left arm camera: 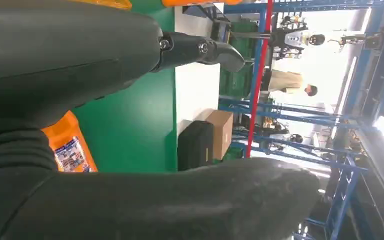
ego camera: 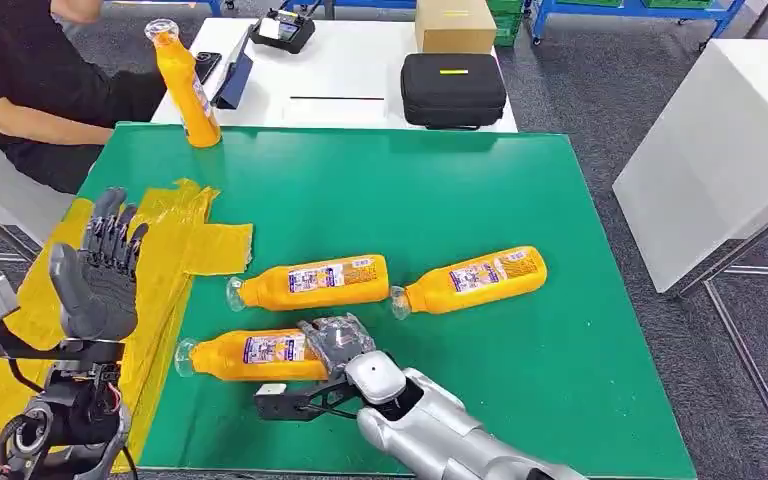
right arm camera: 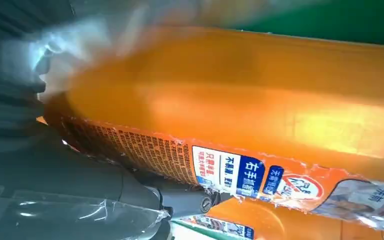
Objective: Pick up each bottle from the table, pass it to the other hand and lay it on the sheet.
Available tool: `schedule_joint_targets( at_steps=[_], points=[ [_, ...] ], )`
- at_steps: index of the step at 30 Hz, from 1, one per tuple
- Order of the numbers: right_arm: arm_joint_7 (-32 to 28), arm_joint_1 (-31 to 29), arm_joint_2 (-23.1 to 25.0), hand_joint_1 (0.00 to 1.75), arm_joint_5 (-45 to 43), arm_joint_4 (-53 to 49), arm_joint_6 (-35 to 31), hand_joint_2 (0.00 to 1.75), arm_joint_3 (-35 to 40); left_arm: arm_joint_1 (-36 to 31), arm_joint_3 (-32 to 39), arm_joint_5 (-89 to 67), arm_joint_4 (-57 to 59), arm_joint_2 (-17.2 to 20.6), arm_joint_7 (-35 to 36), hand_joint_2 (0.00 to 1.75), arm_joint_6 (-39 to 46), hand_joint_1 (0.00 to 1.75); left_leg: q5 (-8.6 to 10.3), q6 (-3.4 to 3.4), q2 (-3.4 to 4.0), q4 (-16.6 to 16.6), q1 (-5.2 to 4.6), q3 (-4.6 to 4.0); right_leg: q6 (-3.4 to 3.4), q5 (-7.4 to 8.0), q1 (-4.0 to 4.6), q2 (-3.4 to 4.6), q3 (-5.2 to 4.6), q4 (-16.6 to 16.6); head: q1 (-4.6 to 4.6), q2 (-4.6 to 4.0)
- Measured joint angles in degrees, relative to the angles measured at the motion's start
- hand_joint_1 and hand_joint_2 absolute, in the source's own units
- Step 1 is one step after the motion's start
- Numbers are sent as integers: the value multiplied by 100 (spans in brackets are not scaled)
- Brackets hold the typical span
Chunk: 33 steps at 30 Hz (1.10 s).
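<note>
Bottles lie all over the green table [ego camera: 480, 190], and the nearest bottle [ego camera: 250, 355] has the right hand [ego camera: 338, 340] on it, fingers draped over the body at the base end. It lies flat, long axis running across the robot's front, clear cap pointing toward the left hand [ego camera: 100, 275]. From the right wrist, the thick grey thumb [right arm camera: 130, 192] sits under the orange body [right arm camera: 260, 110] and the label is pressed right up to the camera, so I'd call that a grip closing on it, though it hasn't left the table yet.

The left hand hangs raised and empty over the yellow sheet [ego camera: 175, 245], fingers upright and spread, palm turned toward the right hand. That's the relation to watch: the cap end lies toward the waiting palm, so carrying the bottle along its own axis should bring neck first into the left hand.

Beyond the right hand, just past the held one, two more bottles [ego camera: 312, 282] [ego camera: 475, 278] lie parallel. A fourth bottle [ego camera: 186, 88] stands upright at the far edge, well away from both hands.
</note>
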Motion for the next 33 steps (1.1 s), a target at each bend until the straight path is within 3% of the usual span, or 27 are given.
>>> schedule_joint_targets(
  at_steps=[2, 3, 8, 12, 19, 27, 33],
  points=[
    [85, 30, -35, 175, -325, -57, -65, 175, -85, 2, 2, -19, 7, 0, 0, 0, 74, 0, 0, 0, -1, 0, 0, 0, 1, -2, 0, -1, 5, 0, 0, 0],
    [118, 69, -81, 175, -556, -135, -88, 175, -187, 8, 7, -57, 7, 0, 0, 175, 118, 0, 0, 0, -4, 0, 0, 0, 2, -2, -1, -2, 6, 0, 0, 0],
    [374, 478, -523, 175, -1496, -1146, -96, 175, -757, 109, 153, -179, 7, -11, 0, 175, 289, 0, 0, 1, -13, 1, -3, -7, 3, -3, -2, -5, 10, -1, 2, 0],
    [479, 839, -866, 175, -1887, -1996, -204, 175, -1111, 213, 317, -219, -13, -52, -9, 175, 418, 0, 8, 8, -14, 3, -3, -26, 10, 6, -2, -4, 51, 0, 0, 0],
    [553, 1337, -1309, 175, -2193, -3077, -262, 175, -1536, 434, 619, -310, -186, -127, -57, 175, 562, 0, 8, 8, -14, 3, -2, -51, 12, 9, 1, -4, 27, 2, 0, 0],
    [-44, 1849, -1523, 175, -2697, -4130, -941, 175, -1888, 1089, 743, 376, -454, -324, -70, 175, 13, 0, 5, 8, -14, 3, -5, -79, 12, 6, -3, -4, -2, 1, 0, 0],
    [-391, 2009, -1661, 175, -2982, -4797, -1438, 175, -2035, 1400, 261, 1097, -507, -431, 20, 175, -708, 0, 6, 8, -18, 4, -6, -97, 12, 6, -5, -9, -20, 0, 0, 0]
  ],
)
